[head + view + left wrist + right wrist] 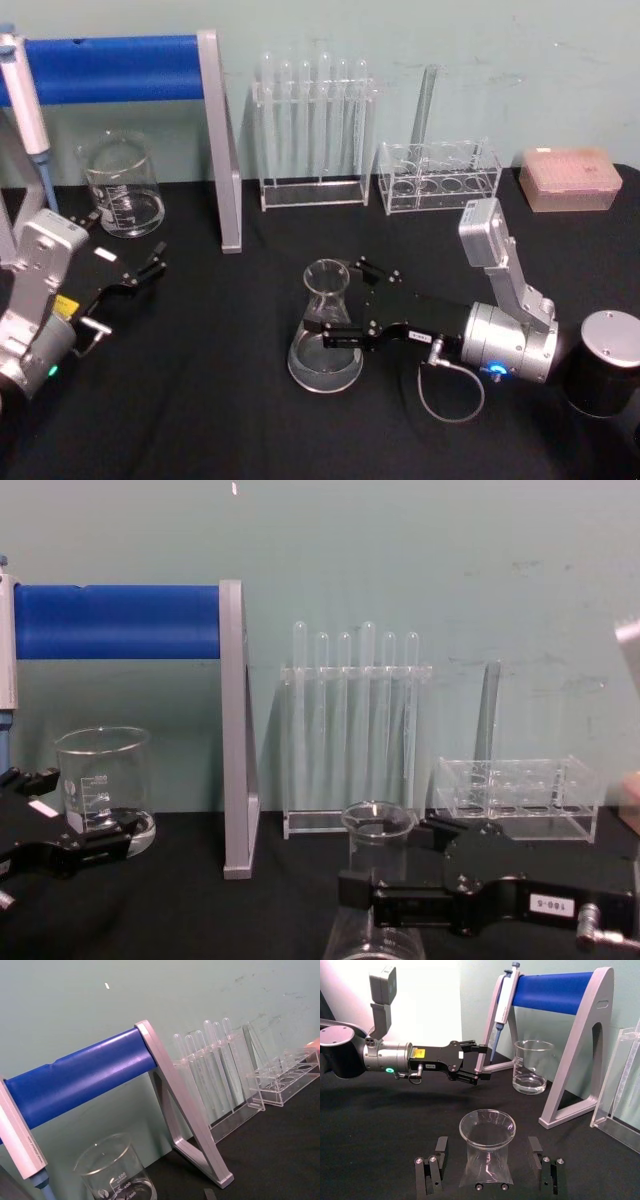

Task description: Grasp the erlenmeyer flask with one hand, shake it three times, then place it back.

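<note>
The erlenmeyer flask (323,335) stands upright on the black table near the middle, clear glass with a little liquid in its wide base. My right gripper (342,302) reaches in from the right and is open, one finger on each side of the flask. In the right wrist view the flask (487,1135) sits between the two fingers (432,1170), with a gap on both sides. The chest view shows the flask's lip (378,820) just above the right gripper (395,865), which bears a "180-5" label. My left gripper (138,272) is open at the left, near the beaker.
A glass beaker (122,186) stands at the back left under a blue-barred pipette stand (120,68) with a pipette (505,995) hung on it. A test tube rack (315,130), a second clear rack (440,175) and a pink tip box (570,178) line the back.
</note>
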Tool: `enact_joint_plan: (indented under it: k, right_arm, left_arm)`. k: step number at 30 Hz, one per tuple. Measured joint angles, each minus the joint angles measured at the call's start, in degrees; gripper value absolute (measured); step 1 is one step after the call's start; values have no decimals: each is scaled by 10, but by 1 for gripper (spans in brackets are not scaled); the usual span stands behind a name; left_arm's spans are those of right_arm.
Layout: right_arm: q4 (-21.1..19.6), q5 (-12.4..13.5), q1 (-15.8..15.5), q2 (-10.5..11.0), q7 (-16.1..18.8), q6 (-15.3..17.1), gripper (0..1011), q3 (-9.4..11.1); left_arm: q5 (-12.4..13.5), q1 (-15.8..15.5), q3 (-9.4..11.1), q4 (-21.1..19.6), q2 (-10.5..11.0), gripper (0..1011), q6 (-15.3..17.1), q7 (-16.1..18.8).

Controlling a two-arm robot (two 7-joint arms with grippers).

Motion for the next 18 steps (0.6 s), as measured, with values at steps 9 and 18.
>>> enact_joint_plan:
  k: [9, 18]
  right_arm:
    - [0, -1, 1, 0, -1, 0, 1002, -1]
    - [0, 0, 0, 0, -1, 0, 1003, -1]
  left_arm:
    - [0, 0, 0, 0, 0, 1001, 0, 0]
    - [0, 0, 0, 0, 0, 1001, 0, 0]
